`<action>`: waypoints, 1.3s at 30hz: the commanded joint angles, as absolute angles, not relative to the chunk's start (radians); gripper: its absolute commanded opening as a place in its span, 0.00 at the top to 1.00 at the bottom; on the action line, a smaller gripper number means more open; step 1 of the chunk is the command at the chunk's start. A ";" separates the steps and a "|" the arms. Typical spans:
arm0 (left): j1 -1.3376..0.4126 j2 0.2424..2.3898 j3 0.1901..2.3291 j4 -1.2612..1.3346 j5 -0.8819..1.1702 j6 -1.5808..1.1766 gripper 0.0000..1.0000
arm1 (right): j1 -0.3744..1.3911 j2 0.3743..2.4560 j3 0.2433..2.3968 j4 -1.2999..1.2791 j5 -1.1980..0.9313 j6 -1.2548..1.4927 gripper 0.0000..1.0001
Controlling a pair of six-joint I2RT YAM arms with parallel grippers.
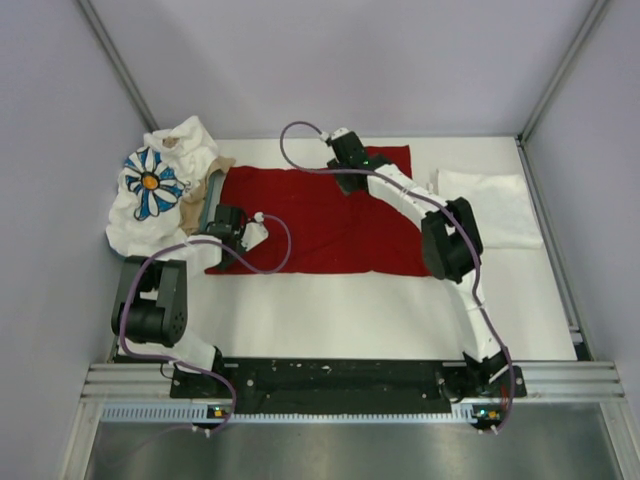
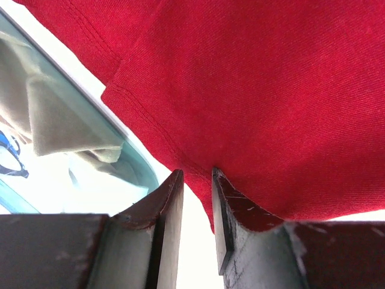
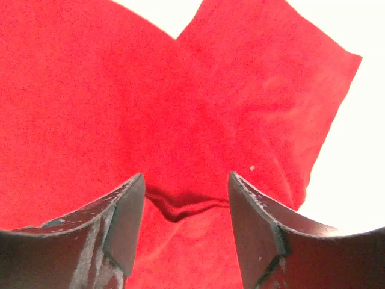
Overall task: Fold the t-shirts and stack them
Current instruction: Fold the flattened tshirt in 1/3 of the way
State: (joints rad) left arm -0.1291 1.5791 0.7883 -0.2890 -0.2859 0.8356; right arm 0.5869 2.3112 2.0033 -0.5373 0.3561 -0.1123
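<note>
The red t-shirt [image 1: 320, 215] lies spread flat in the middle of the table. My left gripper [image 1: 222, 212] is at its left edge. In the left wrist view [image 2: 197, 173] its jaws are narrowly apart, with the red hem [image 2: 180, 162] at the fingertips and white table showing in the gap. My right gripper [image 1: 348, 178] is low over the shirt's far part, open wide [image 3: 186, 176] astride a small wrinkle [image 3: 180, 208]; a sleeve [image 3: 289, 90] lies beyond. The white t-shirt [image 1: 490, 205] lies folded at the right. The daisy t-shirt [image 1: 152, 185] is crumpled at the far left.
A teal-rimmed bin [image 1: 207, 195] sits under the daisy shirt, just left of the red shirt; its teal rim [image 2: 129, 141] is close to my left fingers. Grey walls close in the table's left, right and far sides.
</note>
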 commanded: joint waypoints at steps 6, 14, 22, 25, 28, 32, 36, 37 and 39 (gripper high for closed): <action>-0.103 1.425 0.810 -0.377 -0.217 0.900 0.65 | 0.568 1.950 1.823 -0.564 0.407 0.130 0.30; -0.100 1.312 0.788 -0.482 -0.023 1.008 0.34 | 0.394 1.473 1.154 -0.574 0.285 0.604 0.34; -0.100 1.469 0.807 -0.416 -0.051 0.985 0.40 | 0.324 1.282 0.781 -0.496 0.319 0.853 0.37; -0.101 1.532 0.819 -0.397 -0.066 0.957 0.50 | 0.282 1.307 0.729 -0.427 0.272 0.864 0.38; -0.101 1.554 0.798 -0.370 -0.072 0.954 0.66 | 0.264 1.353 0.686 -0.361 0.275 0.865 0.42; -0.100 1.565 0.769 -0.353 -0.081 0.942 1.00 | 0.229 1.428 0.655 -0.322 0.224 0.865 0.73; -0.098 1.491 0.726 -0.391 -0.147 0.939 1.00 | 0.224 1.353 0.624 -0.371 0.170 0.835 1.00; -0.098 1.461 0.709 -0.417 -0.159 0.940 1.00 | 0.222 1.307 0.612 -0.406 0.163 0.830 1.00; -0.097 1.366 0.680 -0.487 -0.160 0.943 1.00 | 0.224 1.208 0.595 -0.500 0.149 0.821 1.00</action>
State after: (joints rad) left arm -0.1051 1.5059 0.7464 -0.3607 -0.1184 0.9550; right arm 0.2283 1.3632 0.6418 -0.3561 0.2031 0.8429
